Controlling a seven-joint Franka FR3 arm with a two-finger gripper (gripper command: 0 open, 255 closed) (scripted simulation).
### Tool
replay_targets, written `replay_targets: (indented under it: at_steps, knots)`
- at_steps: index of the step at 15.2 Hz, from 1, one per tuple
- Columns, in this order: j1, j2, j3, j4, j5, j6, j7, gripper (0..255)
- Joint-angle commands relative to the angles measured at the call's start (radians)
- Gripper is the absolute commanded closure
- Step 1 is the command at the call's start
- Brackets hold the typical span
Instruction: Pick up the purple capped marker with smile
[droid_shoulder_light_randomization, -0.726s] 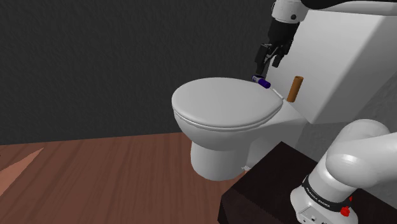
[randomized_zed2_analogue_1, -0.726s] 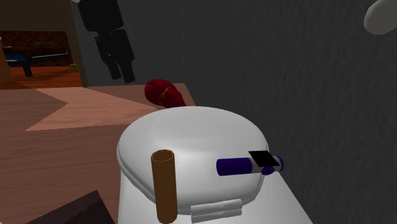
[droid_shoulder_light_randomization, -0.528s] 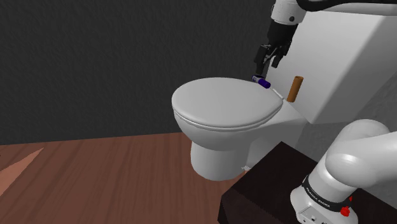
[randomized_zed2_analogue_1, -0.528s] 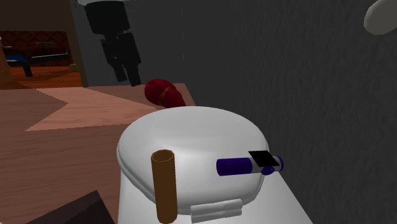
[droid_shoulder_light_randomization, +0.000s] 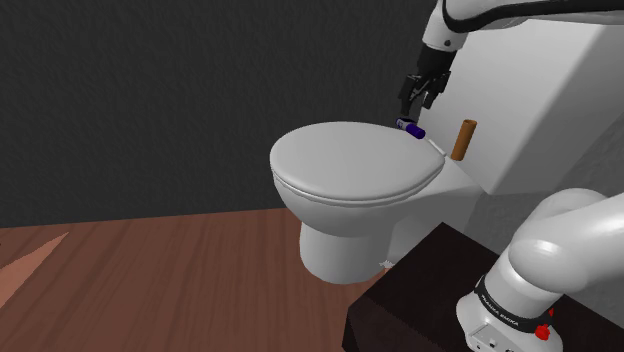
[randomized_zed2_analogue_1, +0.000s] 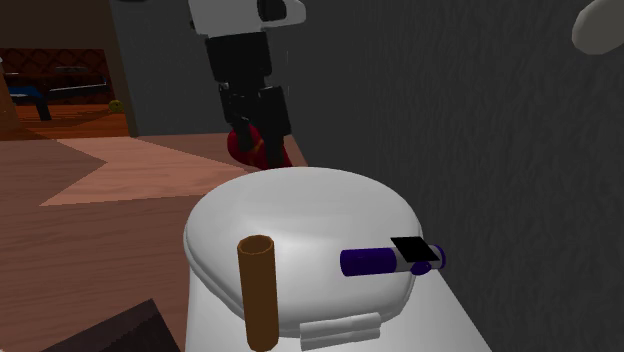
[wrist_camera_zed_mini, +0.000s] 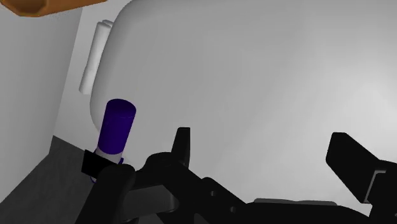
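Note:
The marker (droid_shoulder_light_randomization: 410, 128) is dark purple with a black and white end. It lies flat on the white toilet lid (droid_shoulder_light_randomization: 345, 165), near the lid's hinge at the back. In the second exterior view the marker (randomized_zed2_analogue_1: 385, 261) lies crosswise on the lid (randomized_zed2_analogue_1: 290, 215). My black gripper (droid_shoulder_light_randomization: 411, 104) hangs above the lid, well to the side of the marker, apart from it. Its fingers stand apart and nothing is between them. In the wrist view the marker (wrist_camera_zed_mini: 116, 127) lies off to one side of the gripper (wrist_camera_zed_mini: 264, 156), beyond one fingertip (wrist_camera_zed_mini: 182, 143).
A brown upright tube (droid_shoulder_light_randomization: 463, 140) stands beside the marker at the lid's hinge, in front of the white tank (droid_shoulder_light_randomization: 540, 100). A dark red object (randomized_zed2_analogue_1: 248, 146) lies on the wooden floor beyond the toilet. The dark stand (droid_shoulder_light_randomization: 415, 300) sits at the shoulder view's lower right.
The gripper has come closer to the marker. In the second exterior view it shifted right and down, now covering part of the red object. The marker and tube have not moved.

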Motion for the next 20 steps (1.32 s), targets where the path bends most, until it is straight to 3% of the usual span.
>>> replay_targets:
  at_steps: [1, 8, 15, 17, 20]
  knots:
    - [-0.008, 0.063, -0.045, 0.019, 0.001, 0.043, -0.035, 0]
    - [-0.019, 0.278, -0.187, 0.113, 0.054, 0.15, -0.159, 0]
    - [-0.03, 0.535, -0.314, 0.263, 0.193, 0.208, -0.319, 0]
    - [-0.038, 0.589, -0.332, 0.299, 0.231, 0.211, -0.353, 0]
    - [-0.04, 0.601, -0.333, 0.27, 0.24, 0.249, -0.364, 0]
